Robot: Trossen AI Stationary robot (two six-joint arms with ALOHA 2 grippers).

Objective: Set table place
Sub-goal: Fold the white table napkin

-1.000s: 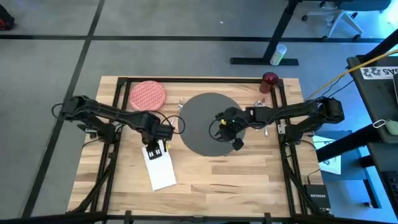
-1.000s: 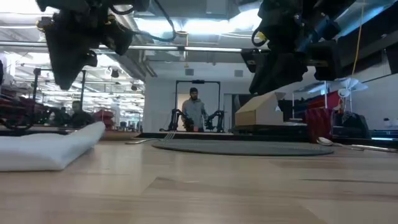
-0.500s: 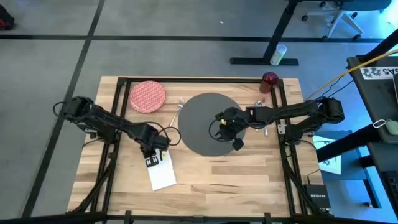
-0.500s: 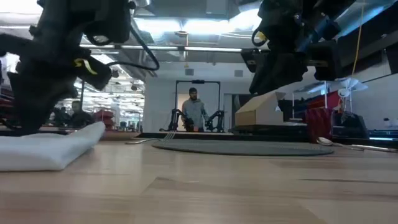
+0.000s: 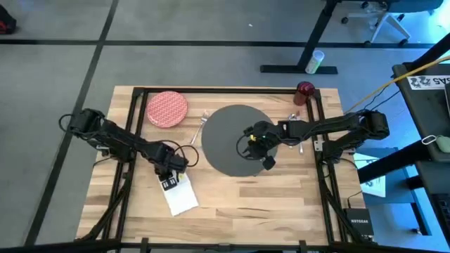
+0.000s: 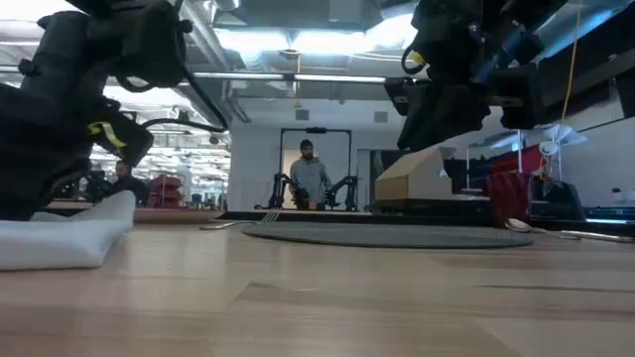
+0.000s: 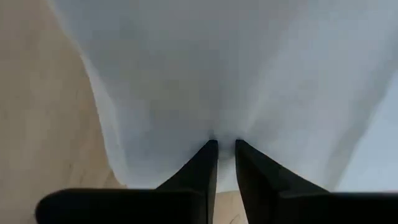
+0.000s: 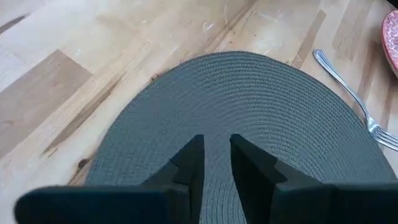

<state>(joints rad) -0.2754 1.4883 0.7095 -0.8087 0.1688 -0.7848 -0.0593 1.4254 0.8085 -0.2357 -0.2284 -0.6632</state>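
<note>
The table carries the mat at centre frame, ready for the plate at upper left. Lower left, the left gripper pinches the napkin; the right gripper hangs narrow and empty over the mat.

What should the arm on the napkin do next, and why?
Probably lift the napkin a little and carry it toward the mat. The left gripper is pinched on the cloth, which lies on the table apart from the mat. The right gripper hangs over the mat.
</note>
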